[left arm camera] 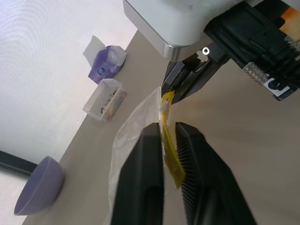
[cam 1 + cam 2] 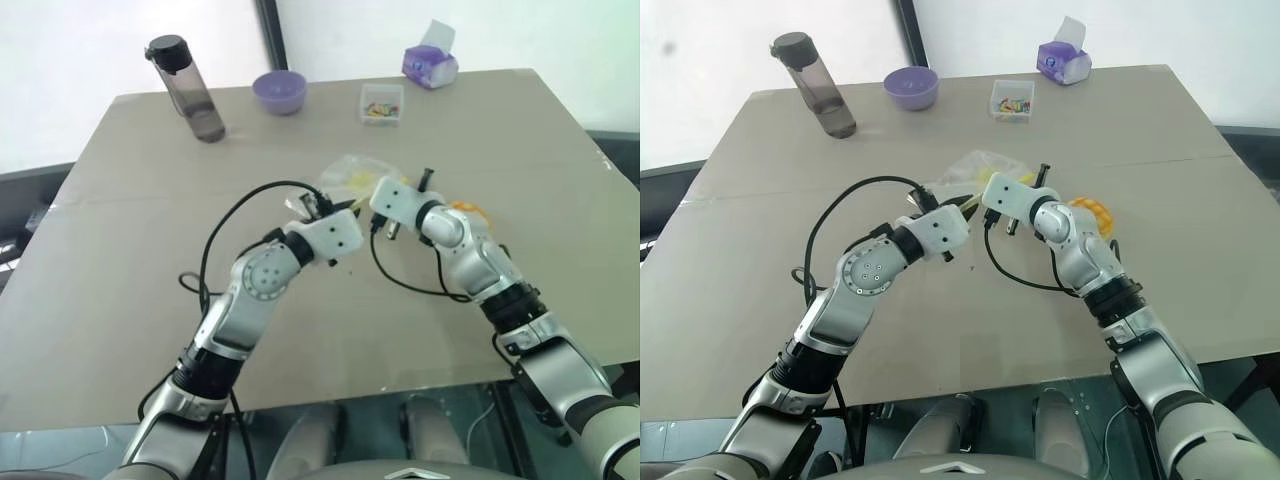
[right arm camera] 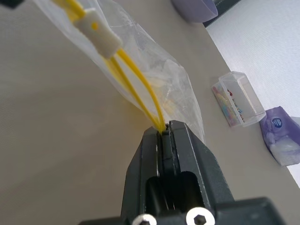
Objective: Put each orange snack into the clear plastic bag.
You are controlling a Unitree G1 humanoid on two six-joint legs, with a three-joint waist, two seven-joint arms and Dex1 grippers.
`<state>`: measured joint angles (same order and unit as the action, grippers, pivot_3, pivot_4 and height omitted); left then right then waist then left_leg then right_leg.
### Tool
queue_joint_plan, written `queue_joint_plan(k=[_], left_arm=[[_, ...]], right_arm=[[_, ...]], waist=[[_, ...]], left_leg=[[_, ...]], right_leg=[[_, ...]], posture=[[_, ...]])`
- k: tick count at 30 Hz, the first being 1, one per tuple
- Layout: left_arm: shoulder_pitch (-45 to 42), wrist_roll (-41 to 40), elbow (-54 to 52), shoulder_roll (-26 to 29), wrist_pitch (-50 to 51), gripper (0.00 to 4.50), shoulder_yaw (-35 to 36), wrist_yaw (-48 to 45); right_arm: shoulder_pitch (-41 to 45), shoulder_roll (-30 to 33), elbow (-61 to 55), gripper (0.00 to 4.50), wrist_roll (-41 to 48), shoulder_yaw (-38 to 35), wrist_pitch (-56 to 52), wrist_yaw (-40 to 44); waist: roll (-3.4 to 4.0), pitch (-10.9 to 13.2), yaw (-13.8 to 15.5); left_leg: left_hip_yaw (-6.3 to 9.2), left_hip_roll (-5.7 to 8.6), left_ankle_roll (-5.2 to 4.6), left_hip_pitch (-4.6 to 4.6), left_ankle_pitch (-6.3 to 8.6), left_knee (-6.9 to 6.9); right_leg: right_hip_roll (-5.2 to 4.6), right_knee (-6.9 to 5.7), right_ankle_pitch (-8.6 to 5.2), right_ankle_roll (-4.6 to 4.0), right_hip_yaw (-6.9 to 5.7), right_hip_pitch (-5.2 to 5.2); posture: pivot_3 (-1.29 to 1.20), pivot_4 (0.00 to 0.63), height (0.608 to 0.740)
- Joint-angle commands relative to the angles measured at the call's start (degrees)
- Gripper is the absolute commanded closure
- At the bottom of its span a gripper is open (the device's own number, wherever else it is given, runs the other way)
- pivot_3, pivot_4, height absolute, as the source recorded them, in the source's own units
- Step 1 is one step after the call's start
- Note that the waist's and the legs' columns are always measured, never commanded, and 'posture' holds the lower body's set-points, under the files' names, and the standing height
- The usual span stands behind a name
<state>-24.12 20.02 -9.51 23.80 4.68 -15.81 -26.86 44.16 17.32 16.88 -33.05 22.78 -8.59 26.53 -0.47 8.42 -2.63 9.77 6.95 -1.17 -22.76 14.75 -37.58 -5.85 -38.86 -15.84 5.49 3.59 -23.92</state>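
The clear plastic bag (image 2: 350, 170) hangs crumpled between my two grippers at the middle of the table (image 2: 120, 300). My left gripper (image 1: 169, 140) is closing on the bag's yellow seal strip (image 1: 168, 150). My right gripper (image 3: 164, 130) is shut on the same strip's end, a white slider (image 3: 98, 30) further along it. The two grippers meet almost tip to tip. One orange snack (image 2: 1090, 213), round and grid-topped, lies on the table just behind my right forearm, partly hidden by it. Something yellowish shows through the bag's film (image 3: 159, 84); I cannot tell what it is.
Along the far edge stand a dark water bottle (image 2: 188, 88), a purple bowl (image 2: 280, 92), a small clear box of colourful bits (image 2: 382, 104) and a purple tissue pack (image 2: 430, 65). Black cables (image 2: 225, 225) loop off both wrists over the tabletop.
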Motion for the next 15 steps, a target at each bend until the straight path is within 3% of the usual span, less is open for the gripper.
queue_joint_plan(k=[1,4,8,9,10,11,12,15], left_arm=[[0.3,0.0,-1.2,0.1,-0.2,4.46,0.6,0.0],[0.3,0.4,-0.7,0.0,-0.1,4.46,0.5,0.2],[0.9,-2.2,-0.6,-1.8,1.1,4.50,1.9,0.6],[1.3,-3.6,-0.5,-2.6,1.4,4.50,2.5,0.7],[2.0,-5.5,-0.3,-3.5,1.1,4.50,3.4,0.8],[2.8,-7.6,0.1,-4.6,0.5,4.50,4.5,1.1],[3.4,-9.0,0.4,-5.1,-0.6,4.50,5.1,1.1],[4.5,-12.6,0.7,-6.3,-2.7,4.50,6.0,0.0]], right_arm=[[0.2,-0.1,-2.3,4.50,0.3,-0.1,0.0,0.1],[-0.2,-0.1,-3.3,4.50,0.9,-0.5,-0.5,0.8],[-1.5,-0.1,-6.1,3.07,3.8,-1.6,-2.9,4.3],[-1.4,0.3,-6.2,2.96,3.6,-1.8,-1.9,3.0],[-1.5,1.1,-6.7,2.23,3.7,-2.3,-1.9,3.1],[-1.8,2.0,-7.6,2.14,4.2,-3.0,-2.4,3.9],[-2.7,3.1,-9.2,1.48,5.2,-4.0,-3.5,5.2],[-5.0,5.2,-13.1,1.48,7.4,-5.7,-6.1,7.8]], waist=[[0.00,0.0,0.0],[0.00,0.0,0.0],[-0.01,0.0,0.0],[-0.01,0.0,0.0],[-0.01,0.0,0.0],[-0.01,0.0,0.1],[-0.01,0.0,0.1],[-0.01,0.0,0.3]], left_leg=[[0.00,0.00,0.00,0.00,0.00,0.00],[0.00,0.00,0.00,0.00,0.00,0.00],[0.00,0.00,0.00,0.00,0.00,0.00],[0.00,0.00,0.00,0.00,0.00,-0.01],[0.00,0.00,0.00,0.00,0.00,-0.01],[0.00,0.00,0.00,0.00,0.00,-0.03],[0.01,0.00,0.00,0.00,0.00,-0.05],[0.03,0.00,0.00,-0.01,0.00,-0.07]], right_leg=[[0.00,0.00,0.00,0.00,0.00,0.00],[0.00,0.00,0.00,0.00,0.00,0.00],[0.00,0.00,0.00,0.00,0.00,0.01],[-0.01,0.00,0.00,0.00,0.00,0.01],[-0.01,-0.01,0.00,0.00,0.00,0.01],[-0.01,-0.02,0.00,0.00,0.00,0.00],[-0.01,-0.02,0.00,0.00,-0.01,0.01],[-0.01,-0.01,0.00,0.00,-0.02,0.02]], posture=[[0.00,0.150,0.740],[0.00,0.150,0.740],[0.00,0.150,0.740],[0.00,0.150,0.740],[0.00,0.150,0.740],[0.00,0.150,0.740],[0.00,0.150,0.740],[0.00,0.150,0.740]])
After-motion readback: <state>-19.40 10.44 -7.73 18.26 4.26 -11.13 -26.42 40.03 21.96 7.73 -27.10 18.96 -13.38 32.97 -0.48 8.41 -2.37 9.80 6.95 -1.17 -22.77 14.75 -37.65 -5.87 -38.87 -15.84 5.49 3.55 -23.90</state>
